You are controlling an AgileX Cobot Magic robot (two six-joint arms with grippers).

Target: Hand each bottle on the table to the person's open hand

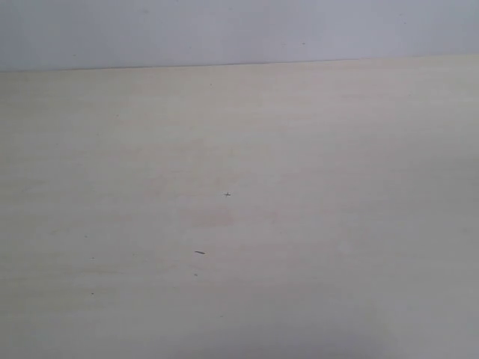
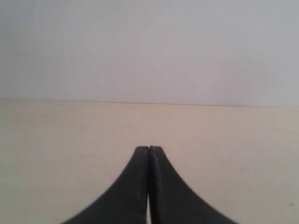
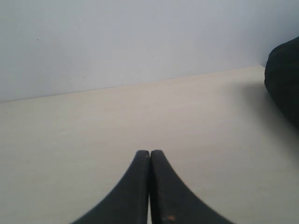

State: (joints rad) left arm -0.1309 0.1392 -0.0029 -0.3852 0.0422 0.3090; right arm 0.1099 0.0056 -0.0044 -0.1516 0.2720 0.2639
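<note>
beige table [image 1: 314,224] stretches wide to grey wall [image 1: 224,30].

A plain pale grey wall [image 1: 239,30] stands at the back, smooth and evenly lit, with a few faint specks on it. The right wrist view catches a black rounded shape [image 3: 285,88], cut off and too blurred to identify.
</note>
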